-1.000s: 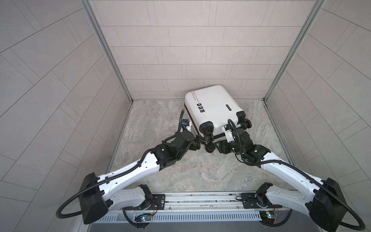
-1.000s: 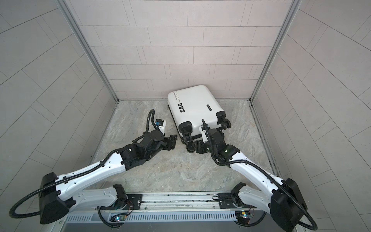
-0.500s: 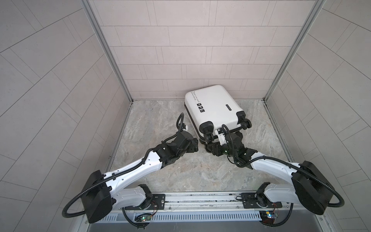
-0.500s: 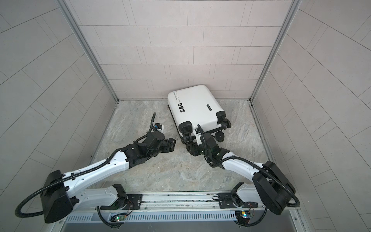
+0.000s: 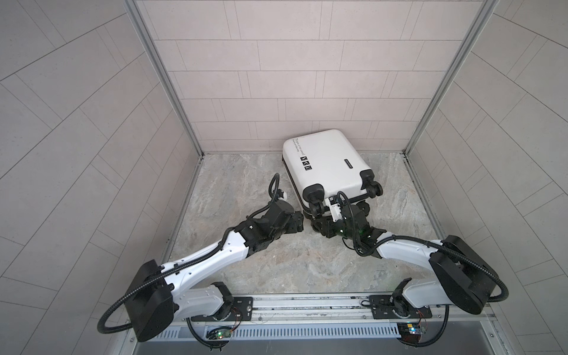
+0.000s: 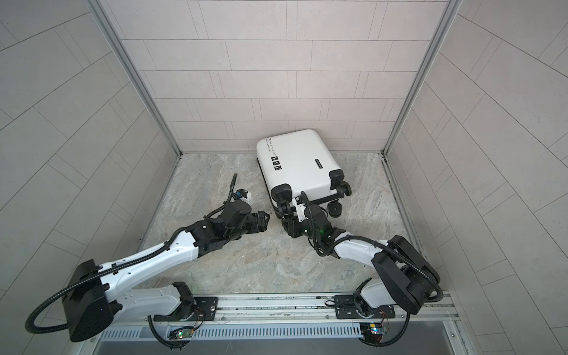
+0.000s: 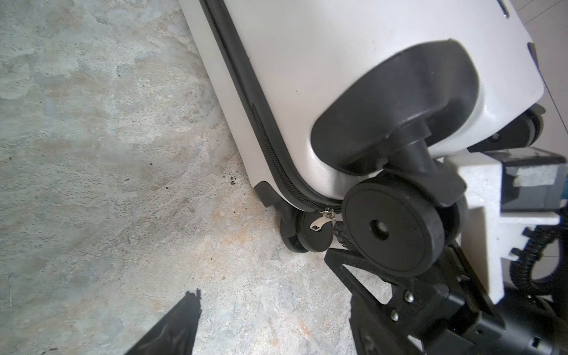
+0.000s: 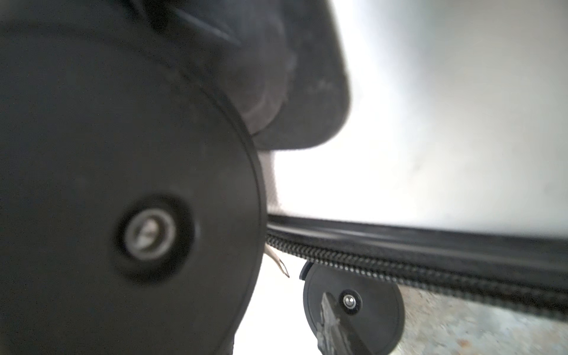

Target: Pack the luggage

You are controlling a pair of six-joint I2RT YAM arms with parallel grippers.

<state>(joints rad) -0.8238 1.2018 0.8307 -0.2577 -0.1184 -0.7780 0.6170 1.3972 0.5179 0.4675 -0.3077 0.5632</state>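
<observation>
The luggage (image 5: 325, 163) (image 6: 298, 159) lies shut on its side near the back wall, its black wheels toward me. My left gripper (image 5: 299, 219) (image 6: 266, 219) (image 7: 276, 332) hangs open beside the front-left corner, holding nothing, with bare tabletop between its fingers. My right gripper (image 5: 316, 221) (image 6: 287, 222) (image 8: 276, 310) is low under the upper front wheel (image 7: 390, 230) (image 8: 123, 215). Its jaws are partly apart. One finger (image 8: 335, 325) shows in front of the lower wheel (image 7: 313, 236) (image 8: 368, 307); the other is hidden. The silver zipper pull (image 7: 321, 222) (image 8: 278, 262) hangs from the zipper band (image 7: 267, 138) (image 8: 430, 261), free of the fingers.
Tiled walls (image 5: 276, 76) close the back and both sides, and the suitcase's far end sits close to the back one. The marbled tabletop (image 5: 246, 184) is bare to the left and front. A metal rail (image 5: 307, 304) with both arm bases runs along the front edge.
My right arm has folded down and its wrist has sunk lower at the front-left wheels, with its jaws narrower. The left gripper has barely moved. The suitcase has shifted slightly.
</observation>
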